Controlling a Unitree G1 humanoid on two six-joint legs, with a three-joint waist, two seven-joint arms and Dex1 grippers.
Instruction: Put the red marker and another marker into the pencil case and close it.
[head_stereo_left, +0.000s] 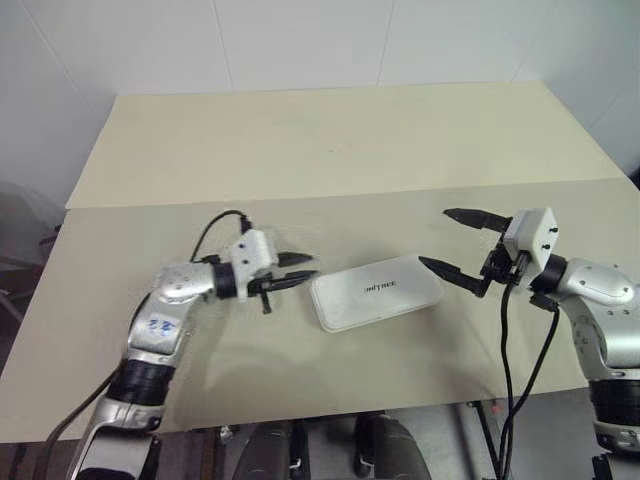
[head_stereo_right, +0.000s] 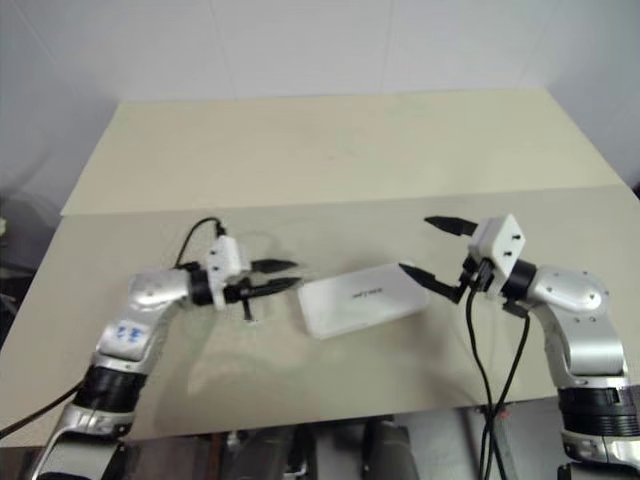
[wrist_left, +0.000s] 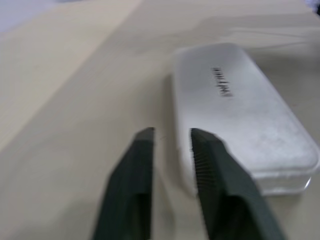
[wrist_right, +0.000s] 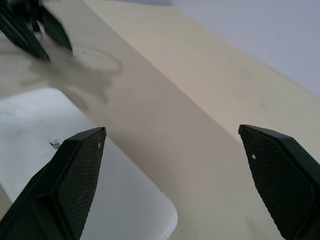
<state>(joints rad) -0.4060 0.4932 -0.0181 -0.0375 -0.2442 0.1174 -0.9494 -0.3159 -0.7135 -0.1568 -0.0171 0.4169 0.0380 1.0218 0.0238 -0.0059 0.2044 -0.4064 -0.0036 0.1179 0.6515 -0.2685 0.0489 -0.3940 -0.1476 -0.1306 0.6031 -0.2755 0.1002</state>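
The left tool (head_stereo_left: 308, 266) is seen low over the near part of the worktop (head_stereo_left: 330, 140), held level and pointed toward the pencil case (head_stereo_left: 377, 291), its two black fingers (wrist_left: 131, 185) set a little apart with a narrow gap between them and nothing held in that gap. In the left wrist view the fingertips are shown just short of the case's near short end; whether they touch it cannot be told. The pencil case is laid flat on the worktop between the two tools — white, rounded at the corners, its lid shut, with small dark lettering across the top. It is turned slightly askew, the end toward the right arm lying a little farther from the robot than the other. The right tool (head_stereo_left: 445, 238) is held on the opposite side of the case, also level and pointed inward, its fingers spread wide and empty. One finger (wrist_right: 70, 185) is seen over the case's corner at that end, though contact cannot be judged, while the other is raised over bare worktop beyond the case. The worktop is made up of two pale sheets — a seam is seen running across it behind the case and both tools. A black cable (head_stereo_left: 520, 350) is seen hanging from the right wrist.
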